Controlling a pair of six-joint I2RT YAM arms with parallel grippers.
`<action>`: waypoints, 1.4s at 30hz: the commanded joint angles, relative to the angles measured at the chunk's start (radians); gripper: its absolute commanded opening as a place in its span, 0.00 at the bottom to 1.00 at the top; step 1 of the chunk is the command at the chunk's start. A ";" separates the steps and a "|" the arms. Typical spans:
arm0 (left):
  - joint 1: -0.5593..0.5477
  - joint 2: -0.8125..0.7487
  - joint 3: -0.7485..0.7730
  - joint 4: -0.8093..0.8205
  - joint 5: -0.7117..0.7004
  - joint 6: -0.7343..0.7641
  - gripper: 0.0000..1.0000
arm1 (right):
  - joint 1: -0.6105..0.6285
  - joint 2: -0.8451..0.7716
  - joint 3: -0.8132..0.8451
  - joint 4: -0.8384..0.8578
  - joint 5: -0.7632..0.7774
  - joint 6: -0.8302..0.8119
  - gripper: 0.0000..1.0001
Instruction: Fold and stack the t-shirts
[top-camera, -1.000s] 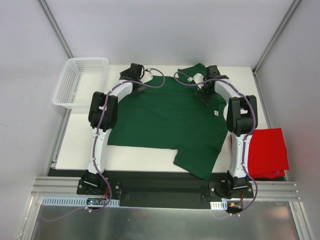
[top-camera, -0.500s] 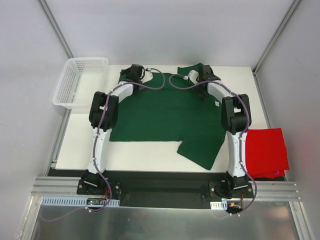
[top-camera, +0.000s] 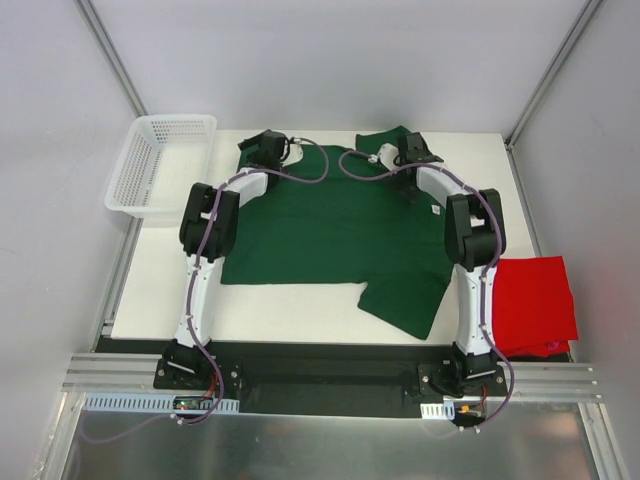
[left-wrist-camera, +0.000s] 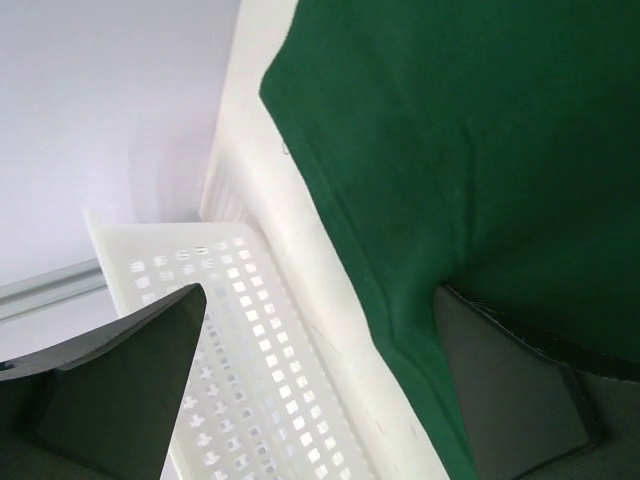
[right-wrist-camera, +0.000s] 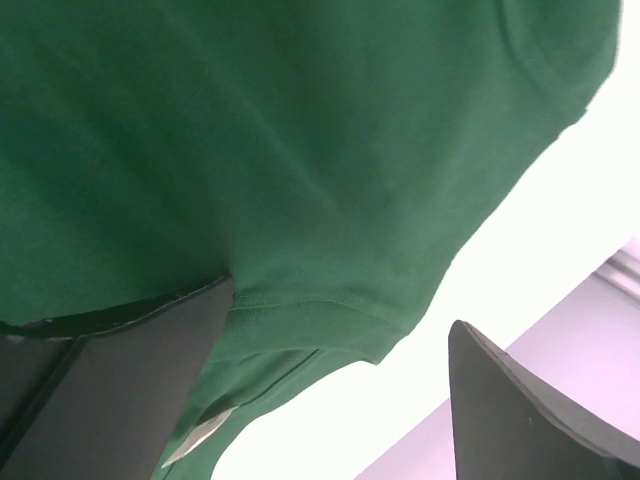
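The dark green t-shirt (top-camera: 335, 235) lies spread on the white table (top-camera: 160, 285), with one sleeve stretched out near the front edge. The red t-shirt (top-camera: 535, 305) sits folded at the right, past the right arm. My left gripper (top-camera: 263, 152) hovers at the green shirt's back left corner. In its wrist view it (left-wrist-camera: 320, 395) is open, and the green shirt's edge (left-wrist-camera: 400, 300) runs between the jaws. My right gripper (top-camera: 414, 152) is at the back right by the collar. It (right-wrist-camera: 335, 400) is open over the shirt's shoulder (right-wrist-camera: 330, 310), holding nothing.
A white mesh basket (top-camera: 160, 165) stands on the table's back left corner, and its wall (left-wrist-camera: 250, 350) fills the left wrist view beside the table edge. A white label (right-wrist-camera: 195, 440) shows inside the collar. Grey walls close in behind and on both sides.
The green shirt has slid toward the back of the table and lies flatter; its front sleeve has moved away from the near edge. The right arm has shifted slightly left. Both grippers have stayed open.
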 joint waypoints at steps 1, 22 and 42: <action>0.001 0.052 0.011 0.193 -0.102 0.121 0.99 | 0.005 -0.041 -0.029 -0.202 -0.091 0.078 0.96; -0.086 -0.435 -0.454 0.411 -0.207 0.027 0.99 | 0.015 -0.374 -0.181 -0.268 -0.218 0.136 0.96; -0.147 -1.046 -0.762 -0.360 0.143 -0.467 0.99 | 0.001 -0.071 -0.041 -0.106 -0.117 0.032 0.96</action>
